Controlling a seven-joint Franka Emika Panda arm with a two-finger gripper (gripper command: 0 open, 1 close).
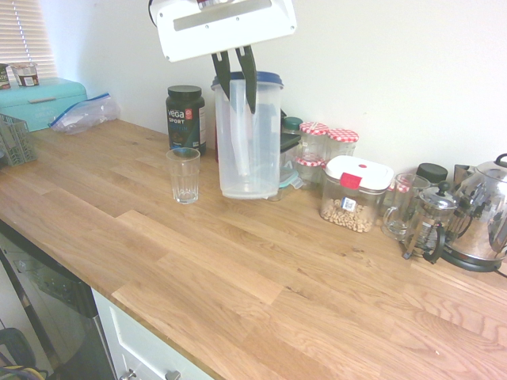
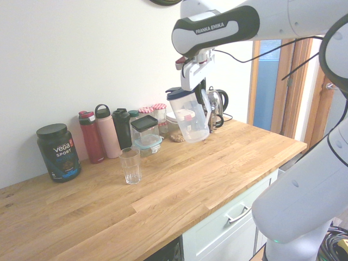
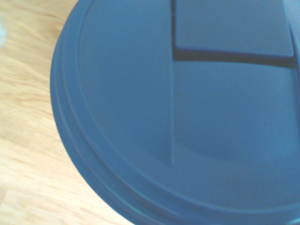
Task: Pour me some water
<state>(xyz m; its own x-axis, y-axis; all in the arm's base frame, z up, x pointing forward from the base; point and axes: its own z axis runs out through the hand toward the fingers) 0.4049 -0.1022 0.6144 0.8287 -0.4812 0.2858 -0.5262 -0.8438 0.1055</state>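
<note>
A: The end effector in the first exterior view?
B: Clamped shut on the handle of the clear pitcher, which hangs tilted, its base close above the wooden surface. The empty glass stands just beside and below it.
A: Second exterior view?
B: The end effector grips the pitcher from above, well clear of the surface; the glass is lower, to one side.
A: Wrist view?
B: The pitcher's blue lid directly beneath.
</note>
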